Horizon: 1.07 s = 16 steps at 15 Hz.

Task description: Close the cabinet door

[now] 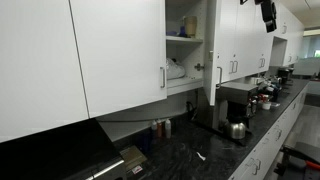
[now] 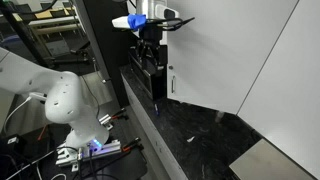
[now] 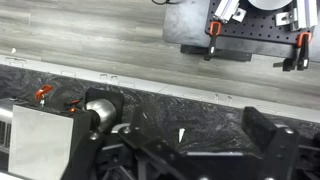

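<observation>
The cabinet door (image 2: 225, 50) is a plain white panel that stands swung open, with a short silver bar handle (image 2: 170, 85) near its lower left corner. In an exterior view it shows nearly edge-on (image 1: 215, 60) beside the open cabinet's shelves (image 1: 188, 40). My gripper (image 2: 150, 38) hangs high up, just left of the door's handle-side edge and apart from it. It also shows at the top of an exterior view (image 1: 268, 12). In the wrist view the gripper (image 3: 195, 135) is open and empty, looking down at the black countertop (image 3: 170, 105).
A matching white door (image 1: 120, 50) with its handle at lower right is shut beside the open cabinet. A coffee machine (image 1: 235, 100) and a metal kettle (image 1: 238, 130) stand on the black counter (image 1: 190, 155). The white robot base (image 2: 60, 100) stands beside the counter.
</observation>
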{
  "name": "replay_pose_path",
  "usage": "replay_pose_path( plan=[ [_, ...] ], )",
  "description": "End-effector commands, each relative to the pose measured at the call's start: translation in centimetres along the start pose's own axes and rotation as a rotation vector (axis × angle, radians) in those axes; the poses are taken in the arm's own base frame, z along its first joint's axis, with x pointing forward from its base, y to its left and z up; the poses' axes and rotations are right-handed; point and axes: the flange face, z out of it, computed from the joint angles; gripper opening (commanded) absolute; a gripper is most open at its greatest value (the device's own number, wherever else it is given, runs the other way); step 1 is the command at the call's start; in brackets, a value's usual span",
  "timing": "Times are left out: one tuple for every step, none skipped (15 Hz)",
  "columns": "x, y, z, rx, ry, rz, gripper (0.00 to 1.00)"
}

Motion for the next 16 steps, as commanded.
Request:
replay_pose_path(
  plan=[
    [0.0,0.0,-0.1,0.001,-0.001,0.0,1.0],
    [0.0,0.0,-0.1,0.001,-0.001,0.0,1.0],
    [0.0,0.0,-0.1,0.001,-0.001,0.0,1.0],
    [0.0,0.0,-0.1,0.001,-0.001,0.0,1.0],
    [0.0,0.0,-0.1,0.001,-0.001,0.0,1.0],
    [0.0,0.0,-0.1,0.001,-0.001,0.0,1.0],
    [0.0,0.0,-0.1,0.001,-0.001,0.0,1.0],
    [0.0,0.0,-0.1,0.001,-0.001,0.0,1.0],
    [0.0,0.0,-0.1,0.001,-0.001,0.0,1.0],
    [0.0,0.0,-0.1,0.001,-0.001,0.0,1.0],
    [0.0,0.0,-0.1,0.001,-0.001,0.0,1.0],
    [0.2,0.4,0.1,0.008,0.001,0.011,1.0],
    [0.3,1.0,0.2,0.015,0.006,0.025,1.0],
    [0.3,1.8,0.4,0.03,0.014,0.052,1.0],
    [0.3,2.5,0.6,0.044,0.025,0.076,1.0],
    [0.5,3.5,0.7,0.062,0.048,0.113,1.0]
  ],
)
